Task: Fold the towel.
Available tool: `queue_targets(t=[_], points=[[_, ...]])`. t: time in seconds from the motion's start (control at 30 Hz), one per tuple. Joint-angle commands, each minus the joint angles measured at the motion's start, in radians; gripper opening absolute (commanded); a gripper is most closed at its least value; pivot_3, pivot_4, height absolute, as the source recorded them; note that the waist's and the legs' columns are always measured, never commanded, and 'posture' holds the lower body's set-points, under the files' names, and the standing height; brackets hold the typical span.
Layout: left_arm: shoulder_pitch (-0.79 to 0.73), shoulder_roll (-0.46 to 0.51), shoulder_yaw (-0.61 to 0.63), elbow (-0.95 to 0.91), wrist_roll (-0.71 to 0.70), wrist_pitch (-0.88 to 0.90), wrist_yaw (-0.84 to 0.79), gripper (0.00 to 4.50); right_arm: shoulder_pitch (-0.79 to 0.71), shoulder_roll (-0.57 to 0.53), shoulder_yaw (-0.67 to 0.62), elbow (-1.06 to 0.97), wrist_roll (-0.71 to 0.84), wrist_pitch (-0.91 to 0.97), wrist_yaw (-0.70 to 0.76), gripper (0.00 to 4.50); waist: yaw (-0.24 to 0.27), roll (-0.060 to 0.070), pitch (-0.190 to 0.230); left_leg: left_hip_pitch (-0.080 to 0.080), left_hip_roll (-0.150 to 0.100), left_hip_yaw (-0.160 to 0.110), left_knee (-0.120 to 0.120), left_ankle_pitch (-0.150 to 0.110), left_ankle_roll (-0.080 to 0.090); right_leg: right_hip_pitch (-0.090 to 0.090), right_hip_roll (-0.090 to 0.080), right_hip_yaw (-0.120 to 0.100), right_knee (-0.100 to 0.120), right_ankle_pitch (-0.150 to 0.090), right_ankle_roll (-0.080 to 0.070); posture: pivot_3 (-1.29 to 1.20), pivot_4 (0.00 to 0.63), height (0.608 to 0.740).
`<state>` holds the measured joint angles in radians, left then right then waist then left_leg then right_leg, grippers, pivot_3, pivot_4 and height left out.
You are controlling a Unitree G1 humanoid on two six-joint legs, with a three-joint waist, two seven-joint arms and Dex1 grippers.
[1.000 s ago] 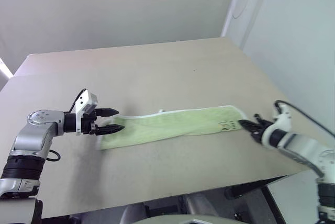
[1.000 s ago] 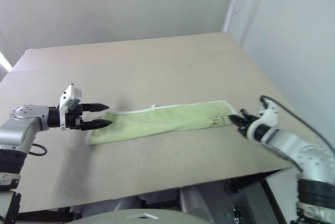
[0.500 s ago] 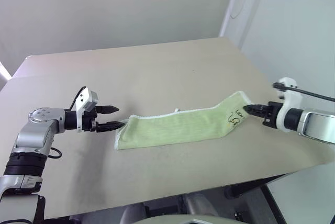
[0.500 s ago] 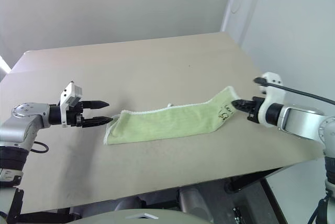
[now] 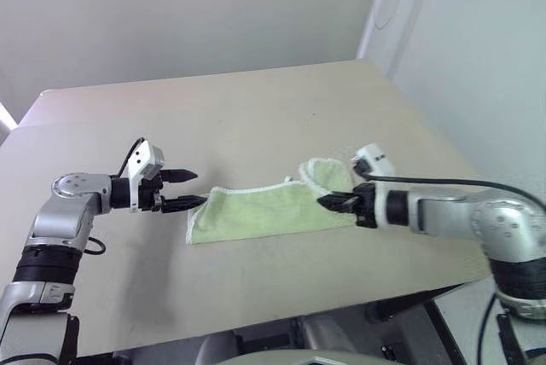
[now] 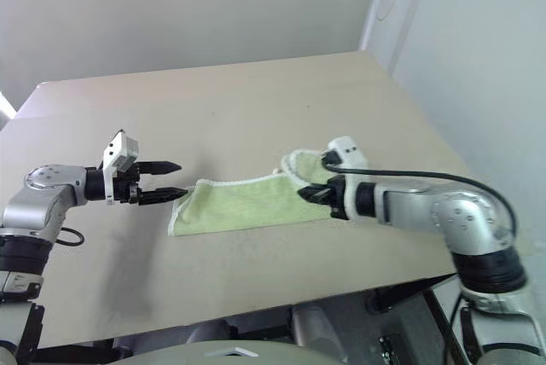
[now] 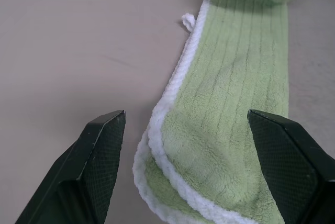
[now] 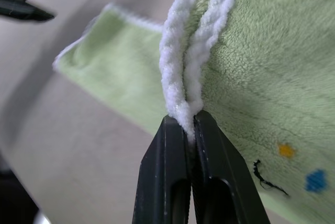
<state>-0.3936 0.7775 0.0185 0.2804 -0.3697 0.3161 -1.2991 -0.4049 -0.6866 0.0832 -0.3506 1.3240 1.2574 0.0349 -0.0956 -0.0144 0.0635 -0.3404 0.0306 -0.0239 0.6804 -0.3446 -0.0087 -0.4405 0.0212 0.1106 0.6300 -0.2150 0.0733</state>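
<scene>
The pale lime-green towel (image 5: 256, 211) lies as a long strip on the tan table (image 5: 256, 109). Its right end is lifted and curled back over the strip. My right gripper (image 5: 331, 203) is shut on that end's white edging (image 8: 183, 93), beside a small dark printed mark (image 8: 264, 178). My left gripper (image 5: 196, 188) stands open just off the towel's left end, level with the table. That end (image 7: 209, 182) lies flat between its fingers (image 7: 99, 166), with nothing gripped. A little white loop (image 7: 187, 21) sticks out of the far edge.
The table's front edge (image 5: 256, 322) runs close below the towel. Its right edge (image 5: 444, 152) lies beside a pale wall. Bare tabletop stretches behind the towel towards the back wall.
My right gripper has carried the towel's right end up and to the left, over the strip. The towel's left end slid a little to the right. The left gripper stayed put, open.
</scene>
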Motion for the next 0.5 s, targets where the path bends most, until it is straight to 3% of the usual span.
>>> queue_targets(t=[0.03, 0.17, 0.3, 0.5], points=[[-0.012, 0.004, 0.015, -0.025, -0.001, -0.006, 0.007, 3.92, -0.026, 0.067, 0.036, 0.015, -0.089, -0.022, 0.02, 0.03, 0.0, -0.001, 0.0, 0.0, 0.0, 0.0, 0.0, 0.0, 0.0, 0.0, 0.0, 0.0, 0.0, 0.0, 0.0, 0.0, 0.0, 0.712], [-0.007, 0.003, 0.015, -0.035, -0.001, -0.003, 0.012, 3.92, -0.034, 0.128, 0.089, 0.063, -0.225, -0.026, 0.037, 0.03, 0.001, -0.001, 0.0, 0.0, 0.0, 0.0, 0.001, 0.0, 0.0, 0.0, 0.0, 0.0, 0.0, 0.0, 0.0, 0.0, 0.0, 0.712], [-0.005, 0.004, 0.019, -0.043, -0.004, 0.001, 0.018, 3.92, -0.034, 0.113, 0.128, 0.038, -0.356, -0.091, 0.122, 0.03, 0.001, -0.001, 0.0, 0.0, 0.0, 0.0, 0.001, 0.0, 0.0, 0.0, 0.0, 0.0, 0.0, 0.0, 0.0, 0.0, 0.0, 0.712], [-0.017, 0.003, 0.022, -0.027, 0.001, -0.007, 0.029, 3.92, -0.031, 0.147, 0.149, 0.01, -0.455, -0.145, 0.226, 1.71, -0.001, -0.001, 0.0, 0.0, 0.0, 0.0, 0.001, 0.0, 0.0, 0.0, 0.0, -0.001, 0.001, 0.0, 0.0, 0.0, 0.0, 0.712]])
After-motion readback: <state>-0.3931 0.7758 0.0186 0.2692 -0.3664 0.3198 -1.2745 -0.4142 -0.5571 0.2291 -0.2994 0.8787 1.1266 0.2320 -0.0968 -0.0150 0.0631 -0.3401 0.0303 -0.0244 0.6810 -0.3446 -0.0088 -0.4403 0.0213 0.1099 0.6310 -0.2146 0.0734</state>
